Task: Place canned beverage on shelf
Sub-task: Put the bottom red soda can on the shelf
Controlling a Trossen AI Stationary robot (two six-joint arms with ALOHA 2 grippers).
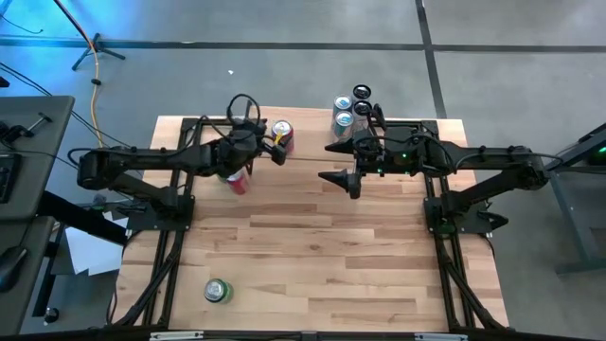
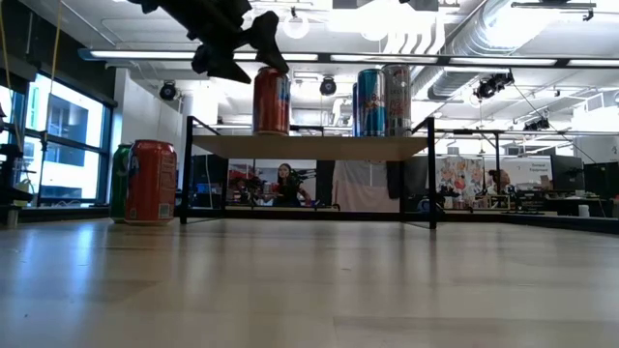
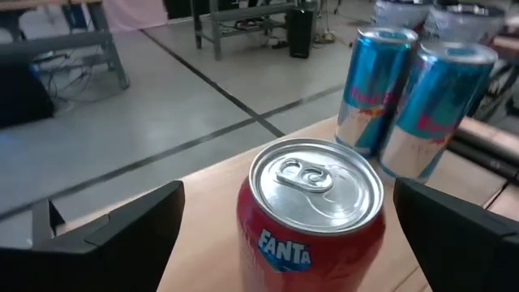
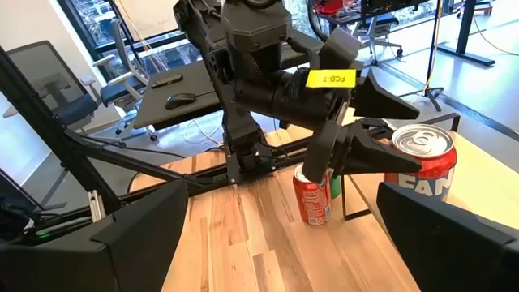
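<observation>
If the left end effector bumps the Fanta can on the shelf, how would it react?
The Fanta can stands upright and narrow, so it would probably tip. Its smooth round wall suggests rolling off the shelf. The tab looks unopened, so likely full and heavy.

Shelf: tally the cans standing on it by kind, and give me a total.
On the shelf:
Red Fanta can: 1
Slim tall cans, clustered at the shelf's other end: 4
Total: 5
</observation>
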